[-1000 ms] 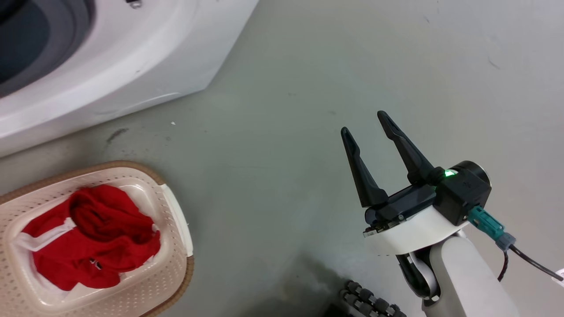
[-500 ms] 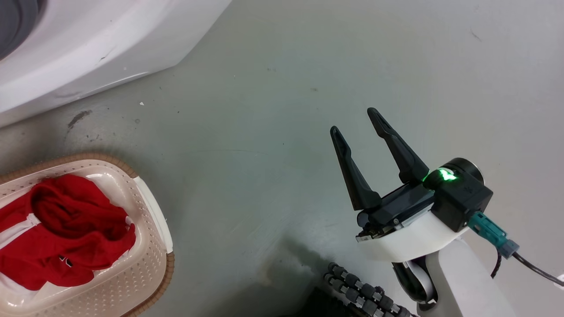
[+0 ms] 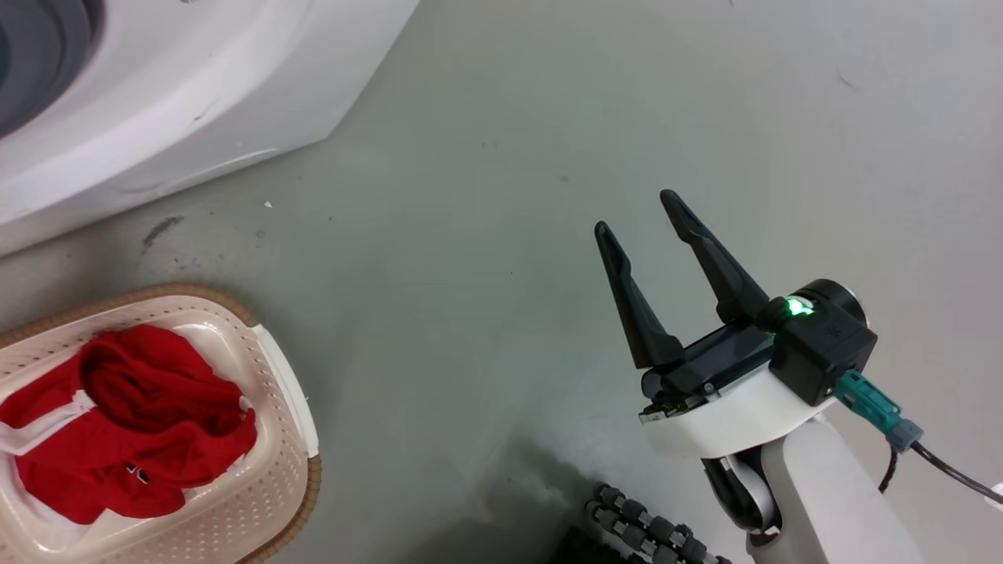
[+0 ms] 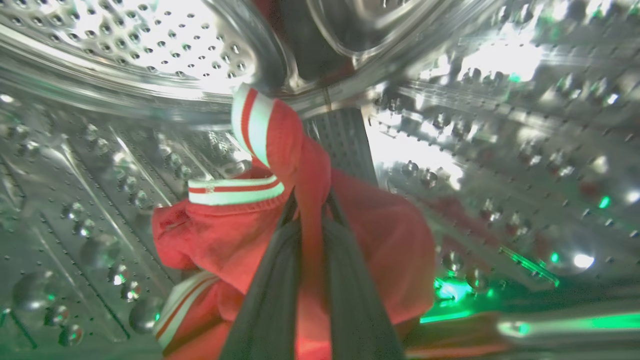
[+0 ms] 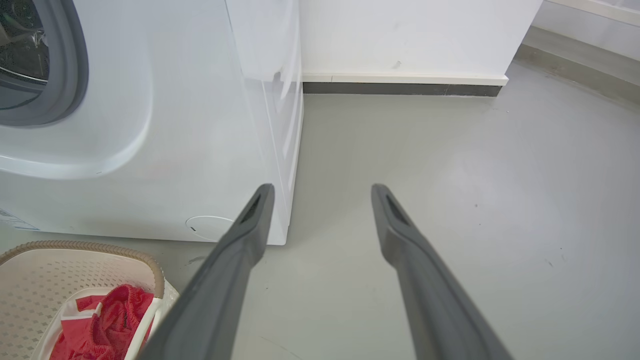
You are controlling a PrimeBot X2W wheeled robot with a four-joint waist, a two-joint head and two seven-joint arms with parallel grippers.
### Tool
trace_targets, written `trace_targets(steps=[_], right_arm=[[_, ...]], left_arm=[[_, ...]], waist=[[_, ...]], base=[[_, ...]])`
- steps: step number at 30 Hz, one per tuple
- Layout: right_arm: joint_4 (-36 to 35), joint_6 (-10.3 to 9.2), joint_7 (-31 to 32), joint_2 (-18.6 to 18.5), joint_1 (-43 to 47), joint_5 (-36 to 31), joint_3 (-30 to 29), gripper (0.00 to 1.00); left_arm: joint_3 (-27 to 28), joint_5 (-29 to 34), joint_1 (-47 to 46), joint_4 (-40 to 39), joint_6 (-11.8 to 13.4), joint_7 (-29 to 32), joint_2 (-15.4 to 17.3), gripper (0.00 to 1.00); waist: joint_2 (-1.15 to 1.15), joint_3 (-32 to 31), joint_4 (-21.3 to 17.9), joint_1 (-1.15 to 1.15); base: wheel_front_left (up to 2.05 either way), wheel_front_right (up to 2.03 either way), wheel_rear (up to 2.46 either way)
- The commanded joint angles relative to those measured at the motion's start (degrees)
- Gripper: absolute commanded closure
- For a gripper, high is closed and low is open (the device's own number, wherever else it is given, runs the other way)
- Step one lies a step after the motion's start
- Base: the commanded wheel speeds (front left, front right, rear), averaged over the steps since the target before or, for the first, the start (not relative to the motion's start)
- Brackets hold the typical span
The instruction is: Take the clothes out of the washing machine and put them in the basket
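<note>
Inside the perforated steel drum [image 4: 125, 45] of the washing machine [image 3: 180, 86], my left gripper [image 4: 310, 205] is shut on a fold of a red garment with white stripe trim [image 4: 235, 235], which bunches around the fingers. Another red garment [image 3: 125, 423] lies in the cream basket [image 3: 278, 470] at the lower left of the head view, also seen in the right wrist view as red fabric [image 5: 107, 320] in the basket [image 5: 55, 275]. My right gripper [image 3: 639, 211] hangs open over the bare floor, well right of the basket, nothing between its fingers.
The washer's white front and side [image 5: 200, 125] stand left of my right gripper [image 5: 322, 187]. A white wall with a dark skirting [image 5: 400, 89] runs behind. Grey floor [image 3: 486, 235] spreads between basket and right arm. A black roller wheel of my base shows at the bottom edge.
The head camera has shifted, first down-right then slightly back, so washer and basket slid in the picture. My right gripper stays open in much the same pose.
</note>
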Motion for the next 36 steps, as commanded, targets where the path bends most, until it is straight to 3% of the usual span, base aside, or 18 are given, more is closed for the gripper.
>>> trace_targets(steps=[1, 11, 18, 25, 36], right_arm=[[0.23, -0.05, -0.09, 0.15, -0.76, -0.6, -0.66, 0.0], [1.61, -0.04, -0.09, 0.14, 1.42, -4.01, -3.61, 0.0], [3.19, -0.04, -0.1, 0.11, 3.56, -6.17, -5.14, 0.0], [3.88, -0.05, 0.85, 0.11, 6.07, -7.59, -7.27, 0.0], [1.37, -0.05, 4.64, 0.1, 11.36, -9.85, -10.39, 0.0]], left_arm=[[0.31, -0.42, 2.06, -0.76, 0.75, -3.84, -0.46, 1.0], [1.48, -4.64, 12.17, 4.09, 1.54, -23.95, -5.4, 1.0], [3.22, -8.53, 19.16, 10.33, -0.14, -36.59, -9.42, 1.0], [4.06, -10.33, 24.2, 10.52, -2.29, -39.31, -12.46, 1.0], [5.27, -9.84, 36.82, -3.6, -4.91, -39.39, -17.24, 1.0]], waist=[[0.0, -1.41, 0.73, -0.01], [0.0, -9.93, 4.94, -0.01], [0.0, -17.28, 8.61, -0.01], [0.0, -23.61, 12.24, -0.01], [0.0, -33.9, 17.58, -0.01]], base=[[0.0, 0.0, 0.0], [0.0, 0.0, 0.0], [0.0, 0.0, 0.0], [0.0, 0.0, 0.0], [0.0, 0.0, 0.0]])
